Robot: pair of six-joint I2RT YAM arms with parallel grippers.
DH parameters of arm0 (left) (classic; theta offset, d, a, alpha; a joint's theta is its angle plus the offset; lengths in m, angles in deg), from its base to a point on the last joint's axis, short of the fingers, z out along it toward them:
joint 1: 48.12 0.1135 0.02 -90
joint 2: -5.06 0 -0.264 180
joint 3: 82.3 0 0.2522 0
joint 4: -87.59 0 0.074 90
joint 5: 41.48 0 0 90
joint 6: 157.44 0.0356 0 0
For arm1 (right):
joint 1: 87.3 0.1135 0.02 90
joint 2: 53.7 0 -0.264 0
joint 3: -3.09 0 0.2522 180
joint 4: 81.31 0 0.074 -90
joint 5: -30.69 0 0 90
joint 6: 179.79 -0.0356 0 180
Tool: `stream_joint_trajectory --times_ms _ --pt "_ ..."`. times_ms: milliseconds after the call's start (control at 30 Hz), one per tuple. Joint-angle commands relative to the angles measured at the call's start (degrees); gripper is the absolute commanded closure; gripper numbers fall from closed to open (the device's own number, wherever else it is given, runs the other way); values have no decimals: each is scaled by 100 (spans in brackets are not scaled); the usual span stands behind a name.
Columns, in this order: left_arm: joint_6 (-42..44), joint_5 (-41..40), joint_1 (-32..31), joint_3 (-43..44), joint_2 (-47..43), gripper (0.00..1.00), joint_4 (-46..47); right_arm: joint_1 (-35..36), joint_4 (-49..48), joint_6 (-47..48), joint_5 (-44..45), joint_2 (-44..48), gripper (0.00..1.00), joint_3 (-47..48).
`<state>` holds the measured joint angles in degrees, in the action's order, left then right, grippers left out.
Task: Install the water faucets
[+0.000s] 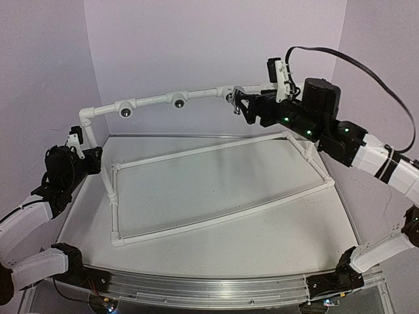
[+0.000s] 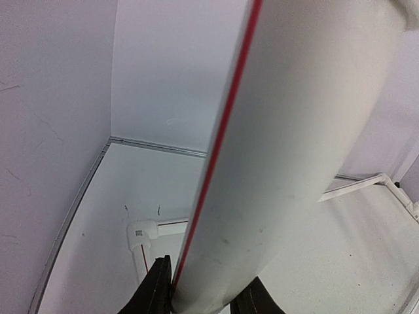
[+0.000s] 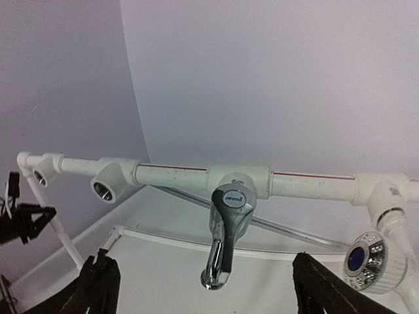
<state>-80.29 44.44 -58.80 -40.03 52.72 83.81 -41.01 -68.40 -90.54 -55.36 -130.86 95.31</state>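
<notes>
A silver-grey metal faucet [image 3: 226, 226] sits screwed into a tee on the top rail of the white pipe frame [image 3: 173, 175], spout hanging down. It shows small in the top view [image 1: 232, 98]. My right gripper [image 3: 209, 291] is open, its fingers wide apart on either side below the faucet and not touching it; in the top view [image 1: 239, 106] it is right at the faucet. My left gripper [image 2: 206, 297] is shut on the frame's left upright pipe [image 2: 288, 144], also seen from above [image 1: 95, 159]. The white faucet is in the tee right of the metal one; the orange-yellow faucet is out of view.
Two open tee fittings [image 1: 124, 110] [image 1: 178, 100] sit on the rail left of the faucet. The white faucet's round chrome-ringed knob with a blue centre [image 3: 363, 260] is at the rail's right end. The frame's rectangular base [image 1: 216, 219] lies on the white table. Walls stand close behind.
</notes>
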Motion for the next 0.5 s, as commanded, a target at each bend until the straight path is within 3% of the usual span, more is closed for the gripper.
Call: stream_joint_trajectory --times_ms 0,100,200,333,467 --pt "-826 753 -128 94 129 100 -473 10 1286 2654 -1099 423 5 223" --pt "-824 766 -131 101 148 100 -467 62 1783 4644 -1389 511 4 413" --pt "-824 762 -128 93 146 100 -468 118 2089 6122 -916 324 2 797" --pt "-813 745 -128 93 126 100 -473 199 2465 8311 361 -141 2 1252" --pt "-806 742 -132 97 130 100 -476 235 2071 10205 1449 -532 2 1250"
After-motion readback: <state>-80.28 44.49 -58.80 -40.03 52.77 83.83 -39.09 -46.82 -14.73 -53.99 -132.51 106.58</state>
